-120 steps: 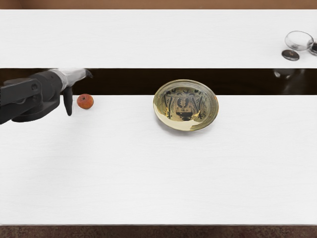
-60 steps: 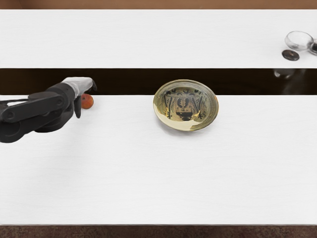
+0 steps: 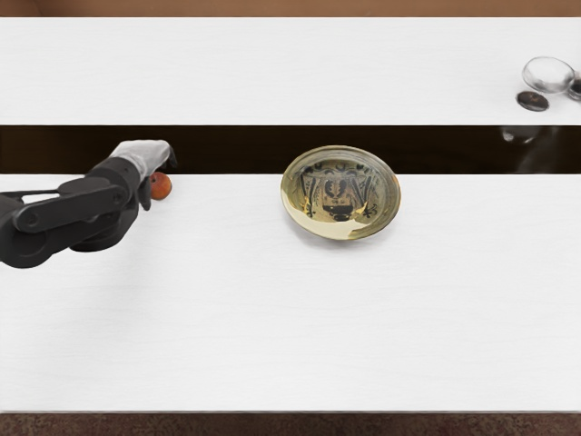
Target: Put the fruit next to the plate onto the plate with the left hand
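Observation:
A small red-orange fruit (image 3: 162,186) lies on the near white table (image 3: 290,309), close to its back edge and well left of the plate. The plate (image 3: 340,192) is a shallow yellowish dish with a dark pattern and has nothing on it. My left hand (image 3: 148,171), white-backed on a black arm, comes in from the left and hovers over the fruit's left side, hiding part of it. Its fingers hang open around the fruit, which still rests on the table. The right arm does not show.
A dark gap (image 3: 272,150) separates the near table from a second white table (image 3: 272,73) behind it. A clear glass bowl (image 3: 547,73) and a dark round lid (image 3: 532,101) stand on the far table at the right.
My left hand has moved right and forward from beside the fruit to over it, now covering its left part. Fruit and plate have stayed where they were.

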